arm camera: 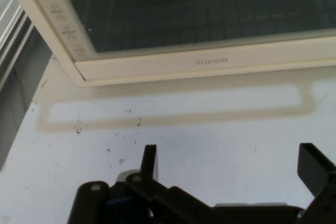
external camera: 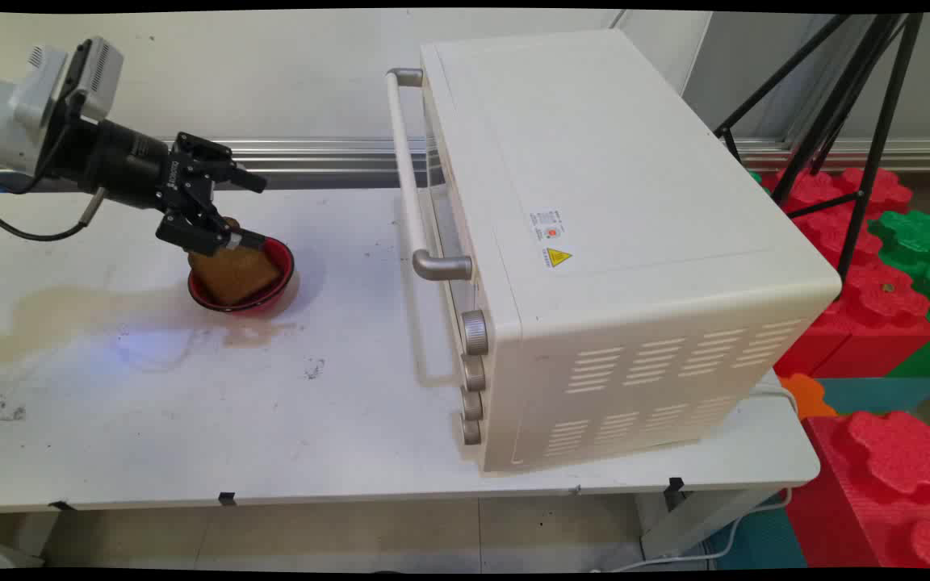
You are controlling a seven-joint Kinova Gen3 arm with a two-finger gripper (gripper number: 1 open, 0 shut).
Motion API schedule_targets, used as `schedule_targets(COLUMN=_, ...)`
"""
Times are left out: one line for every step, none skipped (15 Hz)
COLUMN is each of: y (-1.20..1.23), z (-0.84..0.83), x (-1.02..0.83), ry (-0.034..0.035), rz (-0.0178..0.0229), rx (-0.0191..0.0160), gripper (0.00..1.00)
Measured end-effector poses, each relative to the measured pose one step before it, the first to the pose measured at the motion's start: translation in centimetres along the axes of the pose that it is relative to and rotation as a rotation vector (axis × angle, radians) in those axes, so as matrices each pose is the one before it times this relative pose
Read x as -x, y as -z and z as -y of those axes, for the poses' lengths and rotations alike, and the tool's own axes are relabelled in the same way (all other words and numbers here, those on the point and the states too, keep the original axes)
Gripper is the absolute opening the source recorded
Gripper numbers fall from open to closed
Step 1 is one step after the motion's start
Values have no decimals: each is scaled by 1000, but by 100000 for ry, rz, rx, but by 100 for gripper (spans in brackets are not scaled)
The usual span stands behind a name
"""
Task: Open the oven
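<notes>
White table point(external camera: 352, 420), toast point(external camera: 231, 274) below hand point(external camera: 255, 210)

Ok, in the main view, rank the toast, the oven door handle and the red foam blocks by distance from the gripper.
1. Toast, in the red bowl, right under the open gripper.
2. Oven door handle, right of it across bare table.
3. Red foam blocks, far right, beyond the oven.

I get bright, even overhead light with soft shadows beneath the oven point(external camera: 594, 242) handle on the table point(external camera: 190, 420), while my hand view looks softly blurred.
</notes>
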Motion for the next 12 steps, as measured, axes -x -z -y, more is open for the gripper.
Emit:
schedule_targets(y=167, z=-19, x=-152, ry=566, rz=-508, rx=-25, gripper=100)
schedule_targets(y=163, z=-28, x=-166, ry=618, rz=-546, rx=-12, gripper=100)
schedule_targets(y=140, z=-29, x=-146, ry=482, rz=-521, rx=25, gripper=100)
schedule_targets(y=218, z=-56, x=-243, ry=658, rz=-834, rx=54, gripper=100)
schedule_targets(y=174, z=-28, x=-184, ry=471, rz=-662, rx=-22, gripper=100)
schedule_targets(y=258, z=-45, x=-288, ry=661, rz=-993, rx=17, gripper=100)
schedule_targets(y=302, z=-67, x=-382, ry=828, rz=-1367, rx=114, gripper=100)
schedule_targets(y=276, z=-82, x=-407, ry=868, rz=-1479, rx=270, gripper=100)
schedule_targets(y=220, z=-92, x=-371, ry=688, rz=-1350, rx=298, gripper=100)
schedule_targets(y=156, z=-82, x=-357, ry=445, rz=-1195, rx=287, gripper=100)
schedule_targets(y=147, z=-82, x=-355, ry=351, rz=-1197, rx=295, gripper=100)
schedule_targets(y=109, z=-53, x=-309, ry=206, rz=-996, rx=154, gripper=100)
